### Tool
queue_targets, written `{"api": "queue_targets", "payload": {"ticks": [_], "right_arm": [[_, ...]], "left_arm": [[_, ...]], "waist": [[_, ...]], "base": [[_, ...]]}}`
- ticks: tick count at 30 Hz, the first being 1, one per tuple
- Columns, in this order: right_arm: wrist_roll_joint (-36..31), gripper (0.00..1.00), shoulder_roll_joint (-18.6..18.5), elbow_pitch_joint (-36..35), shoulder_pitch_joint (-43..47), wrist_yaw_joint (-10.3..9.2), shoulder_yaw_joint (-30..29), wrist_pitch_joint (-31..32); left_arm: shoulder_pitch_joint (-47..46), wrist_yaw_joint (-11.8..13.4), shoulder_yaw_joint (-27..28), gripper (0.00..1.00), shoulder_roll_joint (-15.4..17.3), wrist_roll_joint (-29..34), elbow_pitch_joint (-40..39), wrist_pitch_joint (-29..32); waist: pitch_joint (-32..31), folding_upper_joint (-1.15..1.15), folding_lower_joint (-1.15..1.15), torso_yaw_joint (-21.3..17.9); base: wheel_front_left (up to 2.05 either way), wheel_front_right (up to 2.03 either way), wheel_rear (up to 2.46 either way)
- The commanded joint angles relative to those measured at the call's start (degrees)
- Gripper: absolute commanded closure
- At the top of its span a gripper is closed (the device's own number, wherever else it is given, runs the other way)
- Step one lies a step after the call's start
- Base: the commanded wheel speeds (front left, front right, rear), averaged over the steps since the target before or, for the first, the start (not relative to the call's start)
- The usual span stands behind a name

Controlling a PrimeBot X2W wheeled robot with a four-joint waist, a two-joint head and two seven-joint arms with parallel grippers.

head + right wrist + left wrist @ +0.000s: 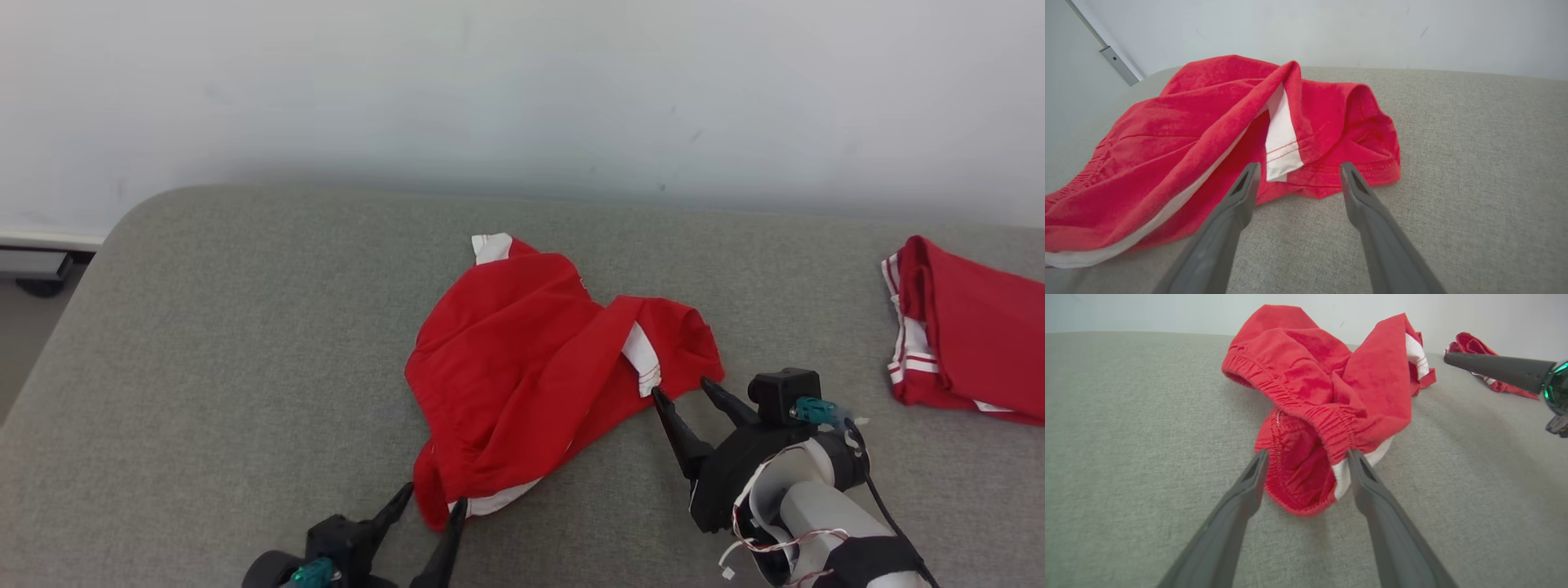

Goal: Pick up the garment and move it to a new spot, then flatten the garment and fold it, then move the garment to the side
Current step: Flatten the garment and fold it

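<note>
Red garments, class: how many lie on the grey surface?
2. The crumpled garment lies at the centre; the folded garment lies at the right edge, partly cut off. Others may lie off-frame.

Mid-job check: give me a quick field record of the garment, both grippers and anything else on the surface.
surface: grey padded top, pale wall behind
garment: red shorts with white trim, crumpled mid-surface, not yet flattened
left gripper: open, fingers straddling the elastic waistband end
right gripper: open, tips at the leg hem, nothing held
second red garment: folded, at the surface's far right
</note>
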Motion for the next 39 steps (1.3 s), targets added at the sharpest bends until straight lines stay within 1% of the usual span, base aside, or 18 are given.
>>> {"api": "queue_targets", "payload": {"ticks": [1,4,8,13,21,22,23,24,25,26,27,32,35,39], "right_arm": [[0.5,0.00,0.0,0.6,-0.8,-0.12,0.3,-0.3],[2.3,0.00,0.3,3.1,-2.3,-0.12,2.1,-1.0],[4.4,0.00,0.4,5.5,-3.7,-0.12,3.9,-2.0],[6.3,0.00,0.5,7.5,-5.0,-0.12,5.7,-2.8],[9.5,0.00,0.6,9.6,-6.1,-0.12,8.6,-3.4],[9.9,0.05,0.6,9.6,-6.1,-0.12,9.0,-3.4],[10.3,0.58,0.6,9.7,-6.2,-0.12,9.5,-3.4],[10.8,0.69,0.6,9.8,-6.2,-0.12,9.9,-3.5],[11.2,0.82,0.6,9.8,-6.3,-0.12,10.4,-3.4],[11.6,1.00,0.6,9.9,-6.3,-0.12,10.9,-3.4],[12.0,1.00,0.6,9.9,-6.3,-0.12,11.3,-3.4],[13.1,1.00,0.6,10.3,-6.9,-0.12,12.6,-3.5],[12.9,1.00,0.6,9.3,-7.2,-0.12,12.2,-3.5],[12.1,1.00,-0.5,7.0,-6.6,-0.12,11.0,-3.5]], "left_arm": [[-0.9,0.0,-0.2,0.00,0.3,-1.0,0.3,-0.3],[-2.5,0.0,-2.0,0.00,0.3,-1.8,1.9,-0.5],[-3.5,0.0,-2.7,0.00,0.2,-2.3,1.6,-0.5],[-3.9,0.0,-3.7,0.00,0.6,-2.5,1.4,-0.5],[-5.6,0.0,-8.3,0.00,0.1,-4.3,2.4,-0.6],[-5.7,0.0,-8.8,0.00,0.1,-4.5,2.5,-0.6],[-5.9,0.0,-9.2,0.01,0.0,-4.6,2.7,-0.6],[-6.2,0.0,-9.5,0.16,0.0,-4.8,2.8,-0.6],[-6.4,0.0,-9.8,0.56,0.0,-5.2,2.9,-0.6],[-6.5,0.0,-10.1,0.89,0.0,-5.4,3.1,-0.6],[-6.6,0.0,-10.2,1.00,0.0,-5.8,3.2,-0.6],[-6.9,0.0,-10.2,1.00,0.2,-6.2,2.9,-0.6],[-6.6,0.0,-9.2,1.00,0.5,-5.7,2.1,-0.5],[-5.6,0.3,-7.1,1.00,1.2,-5.2,-0.1,-0.5]], "waist": [[1.0,0.00,-0.01,0.9],[1.4,0.00,-0.01,1.3],[2.0,0.00,-0.01,2.2],[2.4,0.00,-0.01,3.2],[2.9,0.00,-0.01,3.9],[2.9,0.00,-0.01,4.0],[2.9,0.00,-0.01,4.1],[2.9,0.00,-0.01,4.1],[2.9,0.00,-0.01,4.1],[2.8,0.00,-0.01,4.1],[2.7,0.00,-0.01,4.1],[2.4,0.00,-0.01,3.7],[2.2,0.00,-0.01,3.5],[1.7,0.00,-0.01,3.2]], "base": [[0.00,0.00,0.00],[0.00,0.00,0.00],[0.00,0.00,0.00],[0.00,0.00,0.00],[0.00,0.00,0.00],[0.00,0.00,0.00],[0.00,0.00,0.00],[0.00,0.00,0.00],[0.00,0.00,0.00],[0.00,0.00,0.00],[0.00,0.00,0.00],[0.00,0.00,0.00],[0.00,0.00,0.00],[0.00,0.00,0.00]]}}
